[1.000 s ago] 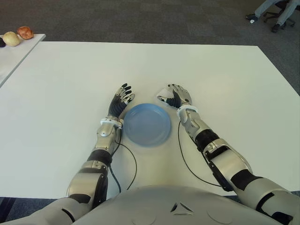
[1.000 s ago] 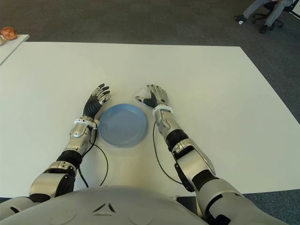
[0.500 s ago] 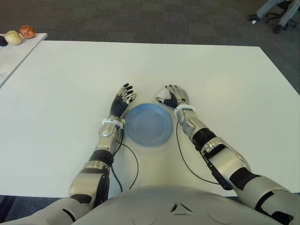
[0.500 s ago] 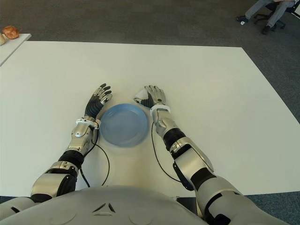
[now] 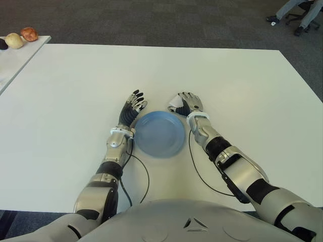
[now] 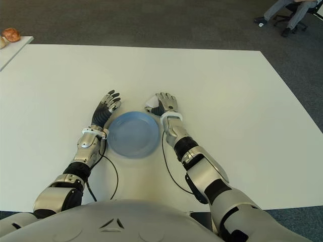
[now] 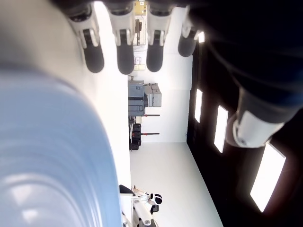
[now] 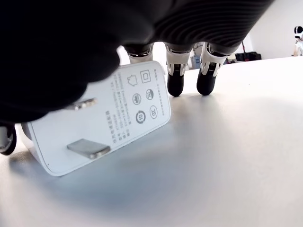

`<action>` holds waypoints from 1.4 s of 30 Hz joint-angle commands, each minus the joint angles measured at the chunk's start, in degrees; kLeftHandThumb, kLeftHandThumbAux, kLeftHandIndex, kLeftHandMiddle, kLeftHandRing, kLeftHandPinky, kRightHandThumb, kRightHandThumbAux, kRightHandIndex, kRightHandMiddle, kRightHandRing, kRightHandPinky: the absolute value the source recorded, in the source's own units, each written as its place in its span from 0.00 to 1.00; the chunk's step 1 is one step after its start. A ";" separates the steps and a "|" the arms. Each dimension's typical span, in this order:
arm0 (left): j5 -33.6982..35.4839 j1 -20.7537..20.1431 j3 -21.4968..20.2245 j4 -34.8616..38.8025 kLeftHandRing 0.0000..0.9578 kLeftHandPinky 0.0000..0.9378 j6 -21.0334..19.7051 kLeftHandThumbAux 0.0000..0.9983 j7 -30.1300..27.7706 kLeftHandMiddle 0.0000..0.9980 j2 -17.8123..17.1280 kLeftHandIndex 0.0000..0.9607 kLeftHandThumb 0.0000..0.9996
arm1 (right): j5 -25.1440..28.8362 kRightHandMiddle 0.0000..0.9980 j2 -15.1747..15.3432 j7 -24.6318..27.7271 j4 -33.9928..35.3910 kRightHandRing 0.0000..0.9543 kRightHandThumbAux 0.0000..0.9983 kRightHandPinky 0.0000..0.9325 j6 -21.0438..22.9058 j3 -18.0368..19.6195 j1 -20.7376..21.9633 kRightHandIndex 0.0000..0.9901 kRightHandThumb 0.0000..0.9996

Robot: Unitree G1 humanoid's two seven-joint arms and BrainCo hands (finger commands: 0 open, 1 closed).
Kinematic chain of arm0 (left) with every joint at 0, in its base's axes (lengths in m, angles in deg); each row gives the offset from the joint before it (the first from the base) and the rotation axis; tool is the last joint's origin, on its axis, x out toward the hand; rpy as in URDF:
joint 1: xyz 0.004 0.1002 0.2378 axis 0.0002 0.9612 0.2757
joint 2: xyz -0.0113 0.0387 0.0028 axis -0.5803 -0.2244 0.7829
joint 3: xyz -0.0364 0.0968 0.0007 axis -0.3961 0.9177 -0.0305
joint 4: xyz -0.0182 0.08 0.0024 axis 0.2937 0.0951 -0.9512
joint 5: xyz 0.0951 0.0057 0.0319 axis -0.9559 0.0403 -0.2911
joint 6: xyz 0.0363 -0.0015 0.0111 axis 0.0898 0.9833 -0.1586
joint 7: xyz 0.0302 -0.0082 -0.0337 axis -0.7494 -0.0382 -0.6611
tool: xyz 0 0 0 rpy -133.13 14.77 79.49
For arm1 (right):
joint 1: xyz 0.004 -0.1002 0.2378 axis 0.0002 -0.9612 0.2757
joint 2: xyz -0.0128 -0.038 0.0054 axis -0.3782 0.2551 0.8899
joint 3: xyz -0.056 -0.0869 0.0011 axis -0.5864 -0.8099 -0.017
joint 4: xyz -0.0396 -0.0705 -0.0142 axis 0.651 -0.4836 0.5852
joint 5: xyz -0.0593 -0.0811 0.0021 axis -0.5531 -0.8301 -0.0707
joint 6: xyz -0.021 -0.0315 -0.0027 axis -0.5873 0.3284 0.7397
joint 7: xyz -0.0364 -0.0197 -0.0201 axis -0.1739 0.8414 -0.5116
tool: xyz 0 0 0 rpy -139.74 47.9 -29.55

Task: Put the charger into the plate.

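Bright, even light falls on my white table, with only small soft shadows. My head views are sharp. Close up, the blue plate is blurry, and ceiling lights glare behind my dark palm.

Blue plate on white table, left robot hand and right robot hand flanking it

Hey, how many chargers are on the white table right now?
1. A white plug-in charger sits under the right hand, just beyond the blue round plate's far right rim, not yet in it. The left hand holds none; nothing suggests another hidden.
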 commanded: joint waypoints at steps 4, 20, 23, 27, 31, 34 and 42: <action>-0.15 3.92 0.32 -2.76 0.16 0.20 -3.67 0.57 0.29 0.15 0.94 0.08 0.00 | -0.63 0.00 -0.66 1.18 -1.32 0.00 0.28 0.03 0.68 -1.29 -0.44 0.00 0.28; -0.17 4.00 0.40 -2.68 0.15 0.19 -3.55 0.56 0.05 0.14 0.64 0.08 0.00 | -0.37 0.00 -0.37 1.45 -0.18 0.00 0.27 0.03 0.92 -1.62 -1.46 0.00 0.30; -0.18 4.03 0.39 -2.68 0.16 0.19 -3.49 0.56 0.05 0.14 0.57 0.07 0.00 | -0.22 0.00 -0.26 1.46 -0.21 0.00 0.28 0.03 0.81 -1.51 -1.66 0.00 0.30; -0.21 4.07 0.38 -2.66 0.16 0.20 -3.41 0.56 0.04 0.14 0.48 0.08 0.00 | 0.10 0.00 -0.17 1.32 -0.62 0.00 0.28 0.03 0.32 -1.32 -1.81 0.00 0.30; -0.20 4.14 0.38 -2.54 0.16 0.20 -3.39 0.56 -0.03 0.15 0.39 0.08 0.00 | 0.48 0.00 -0.08 0.99 -1.07 0.00 0.28 0.03 -0.33 -1.11 -1.99 0.00 0.29; -0.20 4.16 0.39 -2.49 0.17 0.21 -3.40 0.56 -0.04 0.15 0.36 0.09 0.00 | 0.69 0.00 -0.06 0.68 -1.44 0.00 0.27 0.03 -0.75 -0.99 -2.02 0.00 0.29; -0.10 4.34 0.37 -2.27 0.17 0.21 -3.34 0.57 -0.18 0.16 0.33 0.09 0.00 | 1.04 0.00 -0.05 -0.26 -2.32 0.00 0.26 0.04 -1.82 -0.80 -2.09 0.00 0.28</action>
